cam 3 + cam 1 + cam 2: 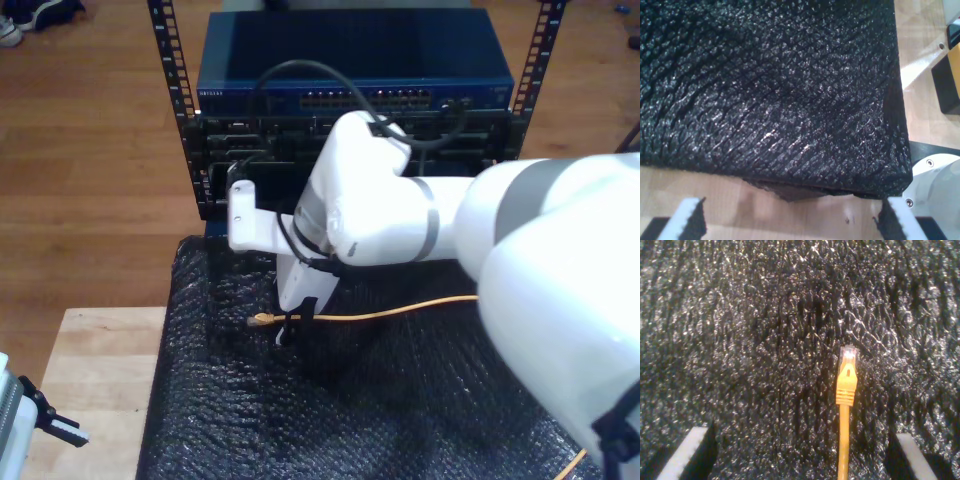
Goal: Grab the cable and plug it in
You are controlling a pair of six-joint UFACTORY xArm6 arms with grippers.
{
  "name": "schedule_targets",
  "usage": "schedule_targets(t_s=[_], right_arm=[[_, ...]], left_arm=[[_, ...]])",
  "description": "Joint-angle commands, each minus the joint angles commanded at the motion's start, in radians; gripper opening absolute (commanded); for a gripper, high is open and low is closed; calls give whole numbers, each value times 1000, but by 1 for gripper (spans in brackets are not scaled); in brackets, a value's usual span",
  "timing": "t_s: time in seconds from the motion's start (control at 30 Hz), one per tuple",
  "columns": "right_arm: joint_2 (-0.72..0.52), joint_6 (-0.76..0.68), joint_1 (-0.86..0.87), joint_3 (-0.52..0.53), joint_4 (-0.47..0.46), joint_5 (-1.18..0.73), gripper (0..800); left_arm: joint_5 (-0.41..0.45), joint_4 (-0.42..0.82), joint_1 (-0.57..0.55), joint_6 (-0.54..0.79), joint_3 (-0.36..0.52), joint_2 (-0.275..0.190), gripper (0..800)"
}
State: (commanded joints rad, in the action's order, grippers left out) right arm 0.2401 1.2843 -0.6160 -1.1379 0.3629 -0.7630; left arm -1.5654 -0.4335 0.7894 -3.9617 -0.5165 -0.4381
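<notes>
Yellow cable lying on black foam, both grippers held apart.

In the first wrist view, my first gripper [790,220] is seen with jaws spread wide above wooden table [790,215], beside the black foam mat [770,90]. In the second wrist view, my second gripper [805,455] is open, jaws either side of the cable [843,430], its clear plug [848,355] resting on foam. In the exterior view, the cable [400,311] is laid across the mat [380,400], below the network switch [350,65] in its rack [185,130].

Black foam mat [400,400] carries the cable [390,312].
</notes>
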Motion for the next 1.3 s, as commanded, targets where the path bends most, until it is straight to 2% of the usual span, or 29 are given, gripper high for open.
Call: schedule_targets(t_s=[0.17,0.47,0.8,0.9,0.97,1.3], right_arm=[[43,-41,-25,-38,-40,0,789],[98,-210,-58,-91,-255,-6,779],[143,-239,-71,-135,-278,-9,748],[150,-247,-72,-141,-278,-8,698],[160,-262,-71,-143,-284,-8,696],[161,-381,-72,-141,-453,-9,601]], left_arm=[[0,0,0,0,0,0,800],[0,0,0,0,0,0,800],[0,0,0,2,0,0,800],[0,0,0,2,0,0,800],[0,0,0,2,0,0,800],[-2,0,0,2,0,0,800]])
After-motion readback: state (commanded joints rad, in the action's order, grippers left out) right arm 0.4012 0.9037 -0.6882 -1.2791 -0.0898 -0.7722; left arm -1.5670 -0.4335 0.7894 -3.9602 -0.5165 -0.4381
